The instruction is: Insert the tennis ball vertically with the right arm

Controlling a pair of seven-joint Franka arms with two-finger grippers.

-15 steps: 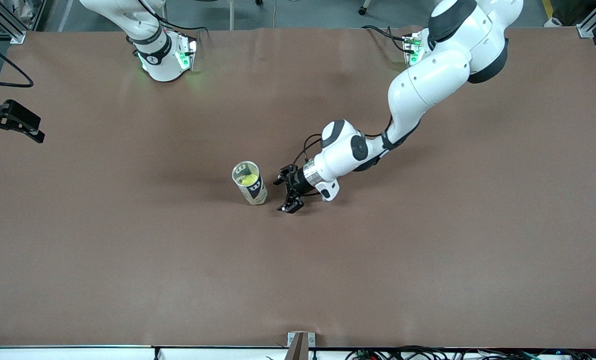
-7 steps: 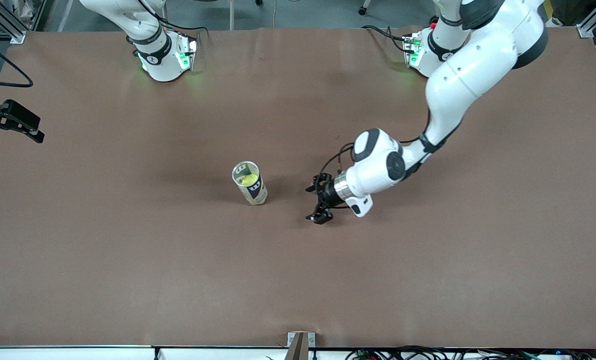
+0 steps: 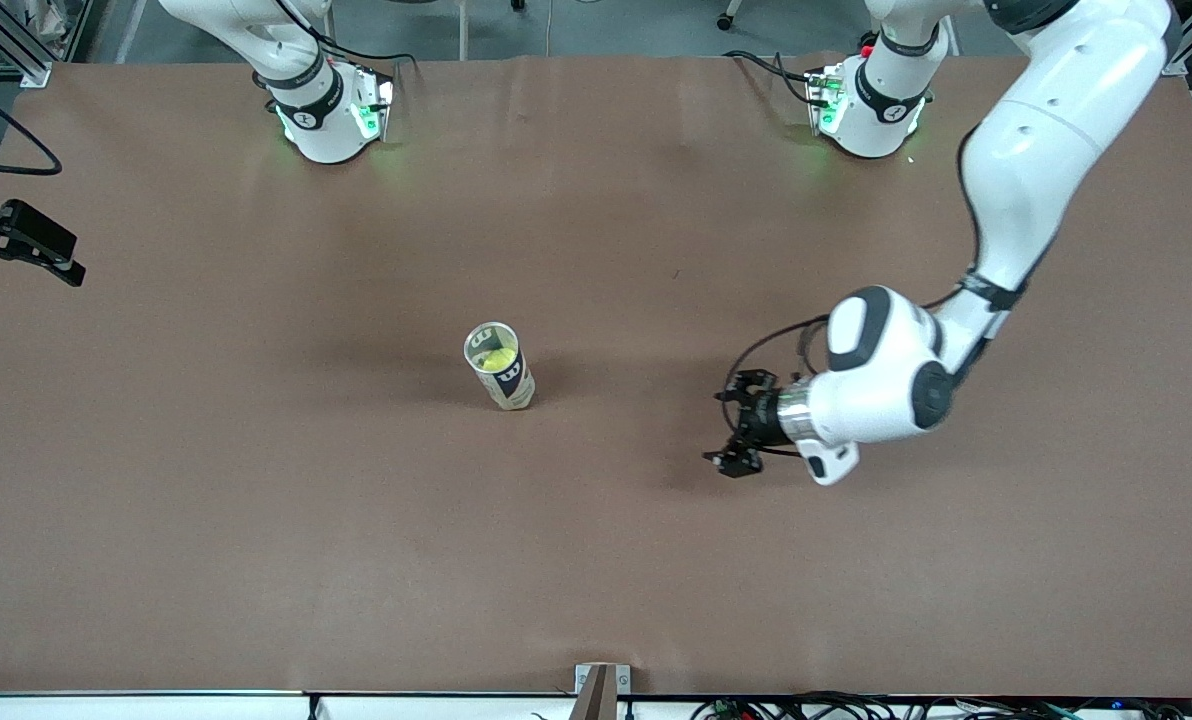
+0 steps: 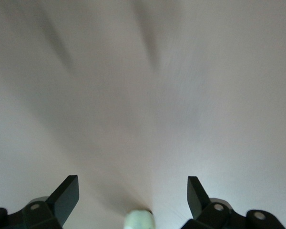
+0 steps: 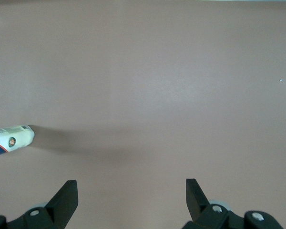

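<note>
A clear tennis-ball can (image 3: 506, 380) with a dark label stands upright near the table's middle. A yellow-green tennis ball (image 3: 497, 358) sits inside it below the open rim. My right gripper (image 3: 56, 255) hangs open and empty over the edge at the right arm's end of the table. Its wrist view (image 5: 132, 187) shows the can (image 5: 12, 138) small and well away. My left gripper (image 3: 728, 425) is open and empty, low over bare table, apart from the can toward the left arm's end. Its wrist view (image 4: 133, 183) shows blurred table and the can's pale end at the bottom edge.
The brown table cover (image 3: 256, 520) is bare around the can. The two arm bases (image 3: 326, 110) (image 3: 871, 105) stand along the table edge farthest from the front camera. A small bracket (image 3: 601, 690) sits at the nearest edge.
My left gripper has drawn away from beside the can toward the left arm's end of the table, staying open. The can, the ball and the right gripper have not moved.
</note>
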